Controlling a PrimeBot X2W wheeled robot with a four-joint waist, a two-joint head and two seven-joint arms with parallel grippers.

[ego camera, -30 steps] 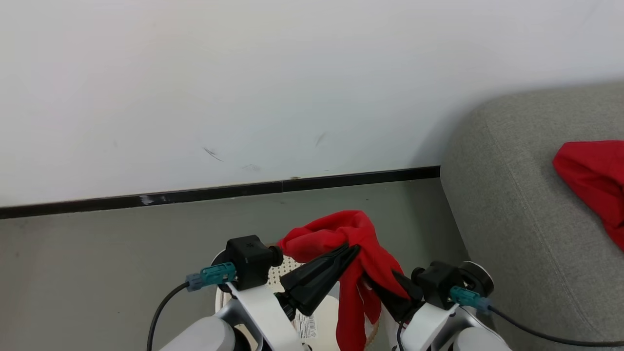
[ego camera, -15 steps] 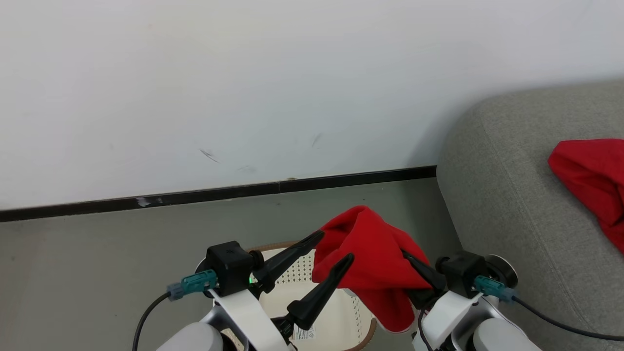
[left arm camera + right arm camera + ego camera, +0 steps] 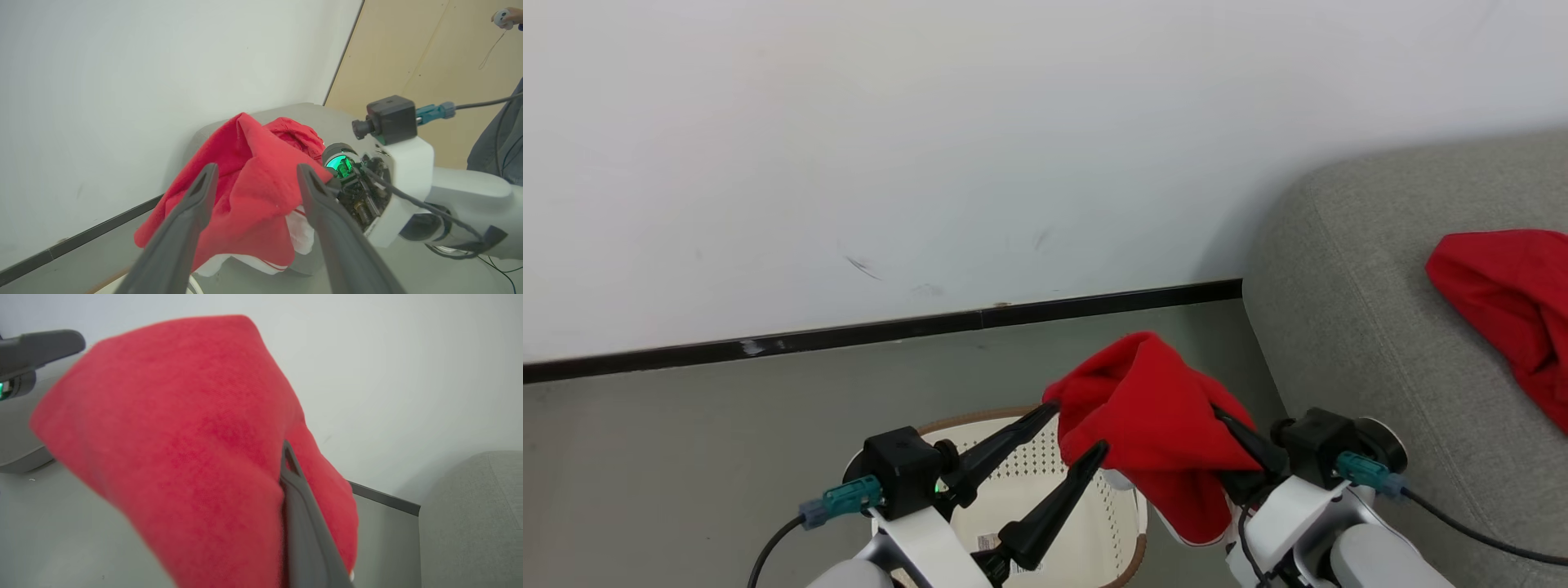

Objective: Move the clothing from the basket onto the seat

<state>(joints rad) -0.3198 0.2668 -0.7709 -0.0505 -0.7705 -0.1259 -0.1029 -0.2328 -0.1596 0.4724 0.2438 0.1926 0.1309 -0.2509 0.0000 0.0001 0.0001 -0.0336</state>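
Observation:
One red piece of clothing (image 3: 1152,416) hangs above the basket (image 3: 1123,523), bunched over my right gripper (image 3: 1223,420), which is shut on it. A white striped hem shows underneath in the left wrist view. My left gripper (image 3: 1078,426) stands open just left of the cloth, its fingertips beside the fabric with nothing clamped between them. The cream basket with its brown rim sits on the floor below both grippers. A second red garment (image 3: 1503,302) lies on the grey seat (image 3: 1339,343) at the right. In the right wrist view the clothing (image 3: 184,437) covers most of one dark finger (image 3: 298,506).
A white wall with a black baseboard (image 3: 849,335) runs behind the grey floor. The seat's rounded corner stands close to the right of the basket. In the left wrist view a person's clothing (image 3: 502,139) and a hand (image 3: 508,14) show at the far right.
My left gripper has opened and let go of the red clothing, which now hangs from the right gripper alone and has shifted right. The head view has also drifted a little.

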